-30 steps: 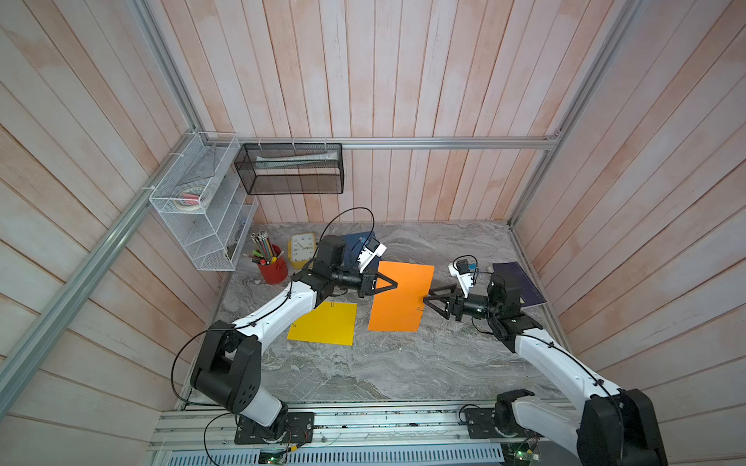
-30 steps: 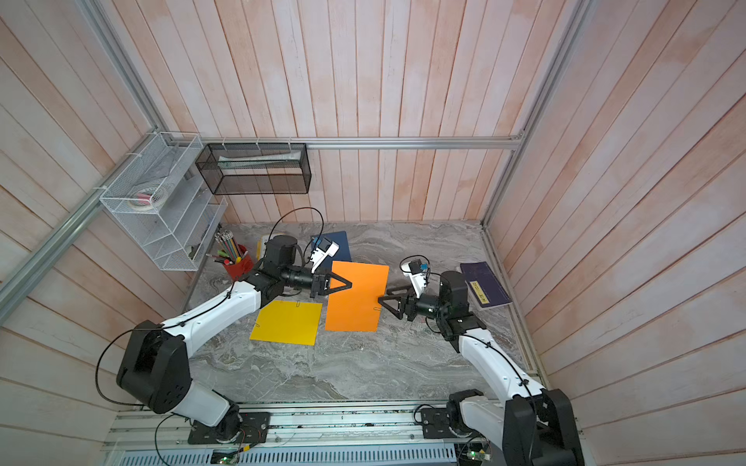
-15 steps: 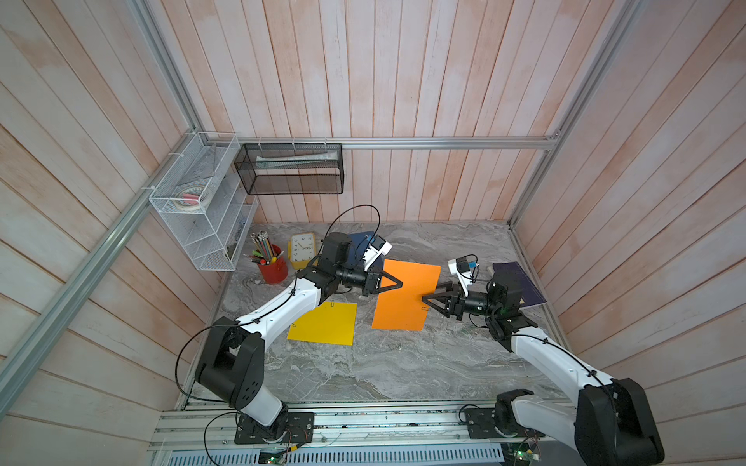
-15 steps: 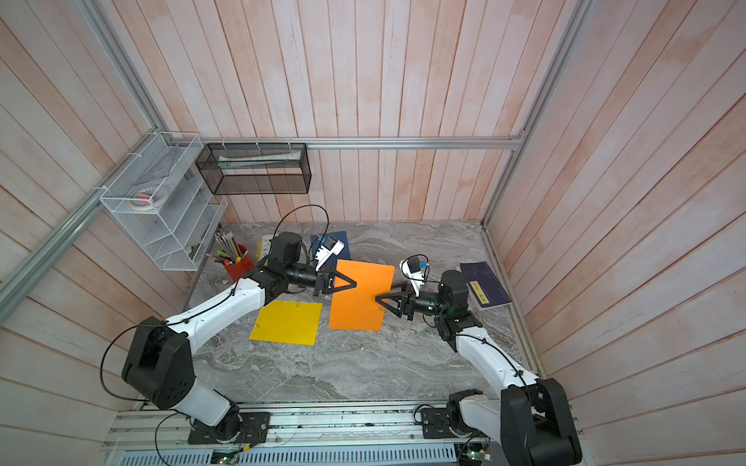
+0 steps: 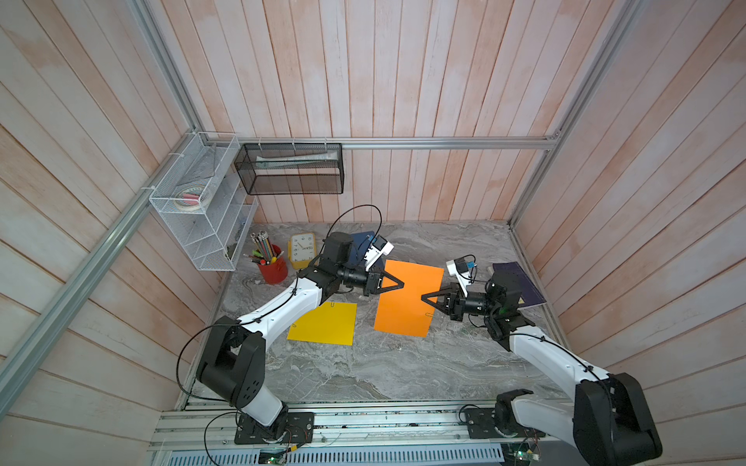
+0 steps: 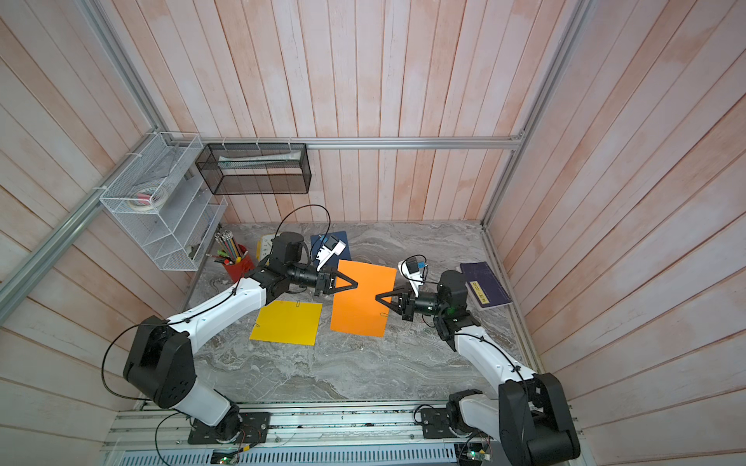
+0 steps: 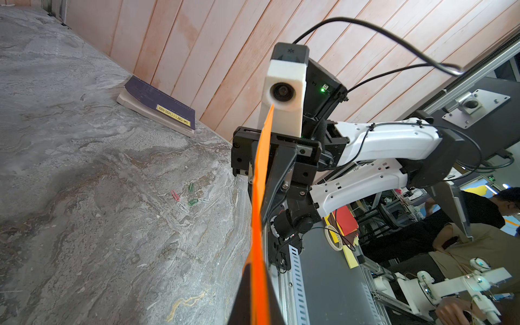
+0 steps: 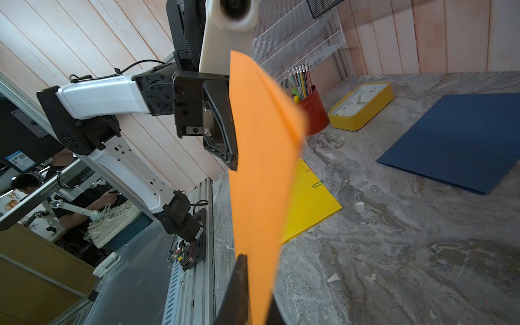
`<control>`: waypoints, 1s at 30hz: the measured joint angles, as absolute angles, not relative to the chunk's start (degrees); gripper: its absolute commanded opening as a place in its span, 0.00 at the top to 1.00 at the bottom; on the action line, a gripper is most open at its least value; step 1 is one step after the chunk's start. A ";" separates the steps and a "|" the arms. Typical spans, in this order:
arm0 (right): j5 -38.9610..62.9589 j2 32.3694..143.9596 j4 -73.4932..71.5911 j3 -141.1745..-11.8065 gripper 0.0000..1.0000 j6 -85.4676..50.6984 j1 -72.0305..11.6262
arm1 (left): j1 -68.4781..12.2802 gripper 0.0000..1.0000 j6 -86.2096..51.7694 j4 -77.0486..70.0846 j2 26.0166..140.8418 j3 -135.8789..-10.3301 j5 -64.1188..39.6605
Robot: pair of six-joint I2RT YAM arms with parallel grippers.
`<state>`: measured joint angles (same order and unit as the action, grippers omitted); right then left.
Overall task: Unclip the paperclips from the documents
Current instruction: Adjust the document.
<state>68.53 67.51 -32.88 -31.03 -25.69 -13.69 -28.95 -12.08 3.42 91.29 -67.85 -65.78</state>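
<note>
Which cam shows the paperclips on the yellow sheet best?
Right wrist: red paperclip and green paperclip read clearly on the edge of the yellow sheet. Both top views show only tiny specks there. Left wrist view misses that sheet.

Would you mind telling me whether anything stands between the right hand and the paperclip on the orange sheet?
Nothing visible does: the right hand grips the orange sheet at its edge, and the paperclip sits exposed just beside it.

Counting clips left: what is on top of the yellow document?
A green paperclip and a reddish paperclip at the yellow document's edges. The orange document hides the rest from the right wrist.
</note>
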 measured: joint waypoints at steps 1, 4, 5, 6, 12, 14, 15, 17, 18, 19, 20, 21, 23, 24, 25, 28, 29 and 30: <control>68.60 67.51 -32.91 -31.03 1.00 -25.80 -13.69 | -28.95 1.00 -12.10 3.44 91.29 -67.85 -65.78; 68.77 67.51 -32.91 -31.03 1.00 -25.91 -13.69 | -28.95 1.00 -12.08 3.51 91.29 -67.85 -65.76; 68.86 67.53 -32.88 -31.03 1.00 -25.93 -13.69 | -28.95 0.98 -12.08 3.57 91.29 -67.85 -65.76; 68.93 67.59 -32.91 -31.03 1.00 -25.93 -13.69 | -28.95 0.92 -12.08 3.64 91.29 -67.85 -65.73; 68.99 67.72 -32.67 -31.05 1.00 -26.15 -13.26 | -28.95 0.66 -11.90 4.51 91.29 -67.88 -65.60; 69.17 67.72 -32.69 -31.07 1.00 -26.57 -12.58 | -28.95 0.65 -11.90 4.67 91.29 -67.81 -65.58; 69.25 67.72 -32.69 -31.14 1.00 -26.81 -12.16 | -28.95 0.64 -12.03 4.58 91.26 -67.61 -65.58; 69.49 67.72 -32.69 -31.33 1.00 -27.09 -11.42 | -28.95 0.64 -12.19 4.34 91.09 -66.78 -65.58; 69.63 67.75 -32.69 -31.53 1.00 -27.27 -11.07 | -28.95 0.64 -12.29 4.08 90.94 -66.13 -65.56; 69.89 67.83 -32.69 -31.88 1.00 -27.46 -10.76 | -28.95 0.64 -12.58 3.60 90.76 -65.21 -65.56; 70.06 68.01 -32.73 -32.23 1.00 -27.49 -10.57 | -28.95 0.64 -12.86 3.20 90.50 -64.31 -65.56; 70.28 68.27 -32.77 -32.75 1.00 -27.57 -10.39 | -28.95 0.64 -13.32 2.70 90.17 -63.16 -65.56; 70.63 68.77 -32.99 -33.54 1.00 -27.92 -10.28 | -28.95 0.64 -14.24 1.74 89.71 -61.52 -65.58; 70.67 69.01 -33.15 -33.82 1.00 -28.25 -10.28 | -28.97 0.64 -14.76 1.17 89.56 -60.82 -65.58; 70.78 69.23 -33.43 -33.95 1.00 -28.49 -10.28 | -29.02 0.64 -15.16 0.58 89.45 -60.31 -65.58; 71.07 69.80 -34.04 -34.04 1.00 -29.23 -10.31 | -29.10 0.66 -16.34 -1.26 89.34 -59.20 -65.60; 71.13 70.02 -34.28 -34.04 1.00 -29.52 -10.31 | -29.17 0.66 -16.71 -1.63 89.34 -59.07 -65.60; 71.24 70.22 -34.35 -34.11 1.00 -29.65 -10.31 | -29.23 0.67 -17.15 -2.13 89.34 -59.00 -65.60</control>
<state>71.24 70.22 -34.35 -34.11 -29.65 -10.31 -29.23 -17.15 -2.13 89.34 -59.00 -65.60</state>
